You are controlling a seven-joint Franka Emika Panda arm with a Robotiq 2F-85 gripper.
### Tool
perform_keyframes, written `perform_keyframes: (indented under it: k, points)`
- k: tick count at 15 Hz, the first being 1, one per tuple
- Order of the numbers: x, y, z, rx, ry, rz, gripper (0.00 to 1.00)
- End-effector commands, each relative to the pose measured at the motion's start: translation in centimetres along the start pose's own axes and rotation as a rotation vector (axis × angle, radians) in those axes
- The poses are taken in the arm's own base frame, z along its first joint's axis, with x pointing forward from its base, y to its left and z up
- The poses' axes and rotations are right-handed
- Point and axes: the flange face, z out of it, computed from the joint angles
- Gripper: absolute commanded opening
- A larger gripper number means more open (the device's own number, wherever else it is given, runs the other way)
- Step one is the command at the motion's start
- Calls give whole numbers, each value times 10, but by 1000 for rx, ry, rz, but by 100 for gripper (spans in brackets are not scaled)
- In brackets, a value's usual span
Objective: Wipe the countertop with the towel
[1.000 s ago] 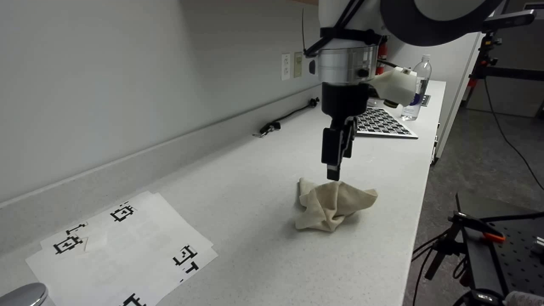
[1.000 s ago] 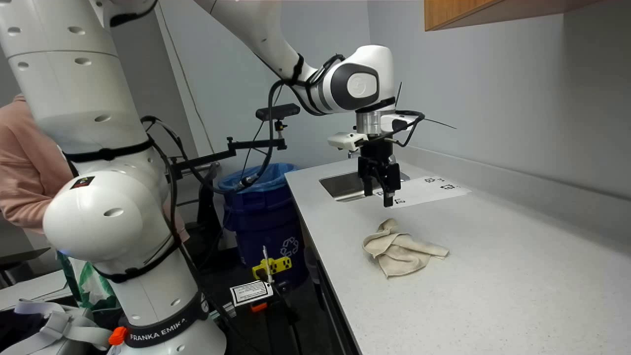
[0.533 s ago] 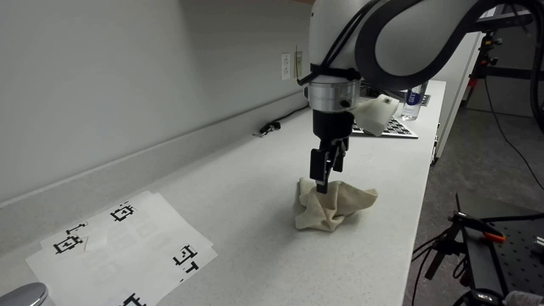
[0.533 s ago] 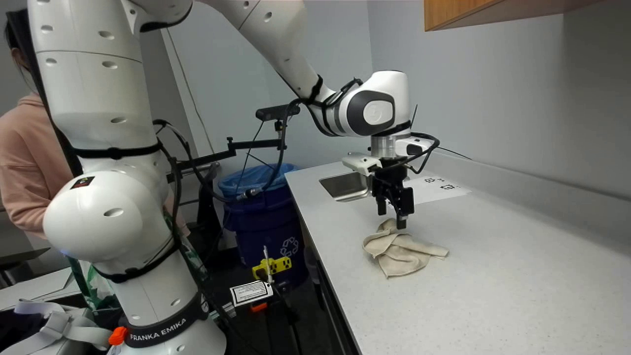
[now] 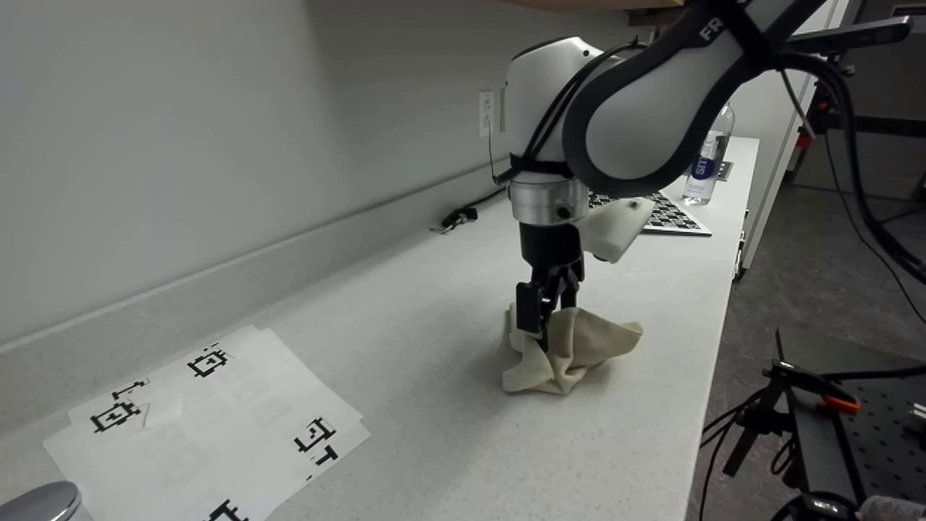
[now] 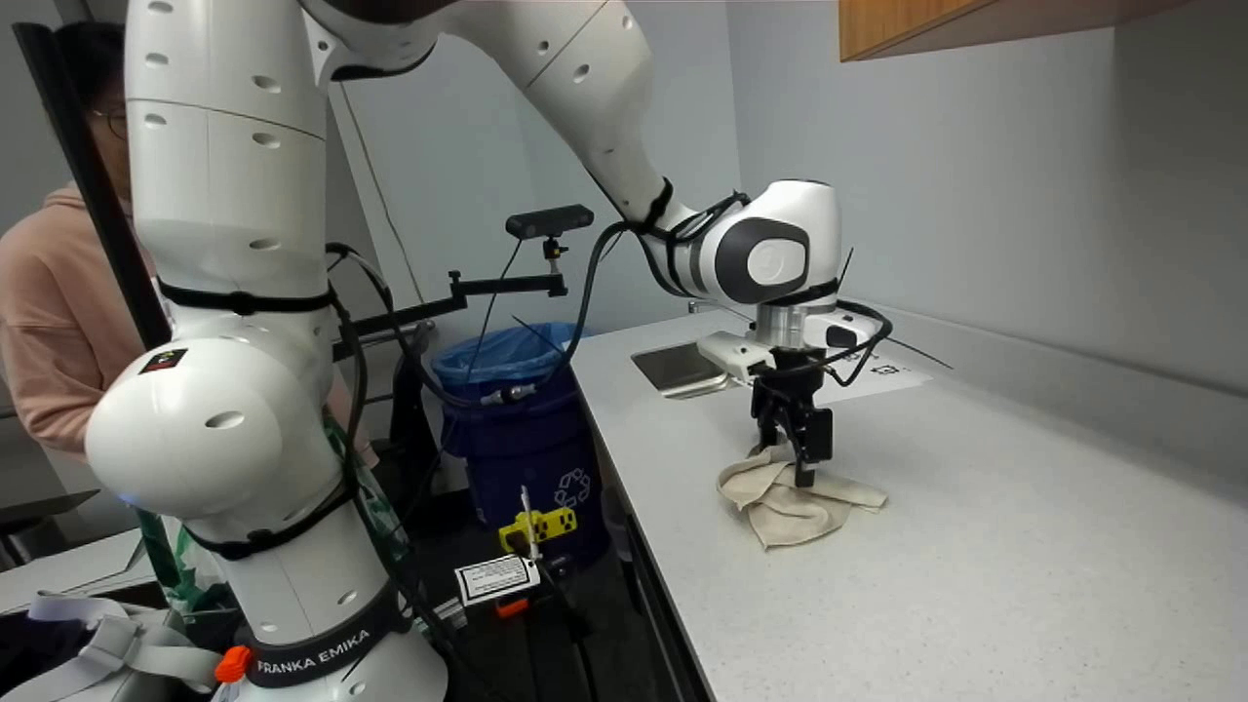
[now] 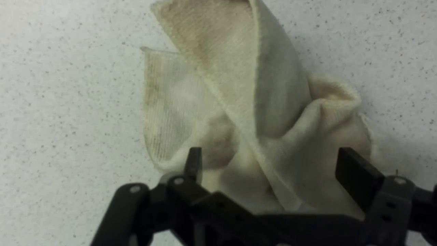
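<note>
Gripper point(image 6: 787, 463) sits lower than moments ago, down at towel point(image 6: 792, 512); towel unmoved. Jaws spread wide, nothing gripped, straddling folds, presumably so closing bunches fabric into firm hold. Towel lies crumpled on worktop point(image 6: 975, 585), its raised ridges likely easing that pinch.

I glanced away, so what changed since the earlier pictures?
The black two-fingered end effector descended, open, to the wrinkled cream-beige cloth towel, shifting slightly toward the pale grey wall. Nothing was grasped or released. The towel and black-marked white paper stayed put.
</note>
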Motion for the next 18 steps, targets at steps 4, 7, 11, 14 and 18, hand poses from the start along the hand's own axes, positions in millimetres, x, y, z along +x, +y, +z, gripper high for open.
perform_keyframes:
  k: [4, 7, 11, 14, 18]
  points:
    - [21, -7, 25, 43, -35, 26, 74]
    - [26, -13, 15, 36, -25, 30, 49]
    - [19, -24, -5, 26, -7, 18, 19]
    - [10, -32, -19, -11, -1, 11, 1]
    - [13, -33, -40, -71, 54, 42, 3]
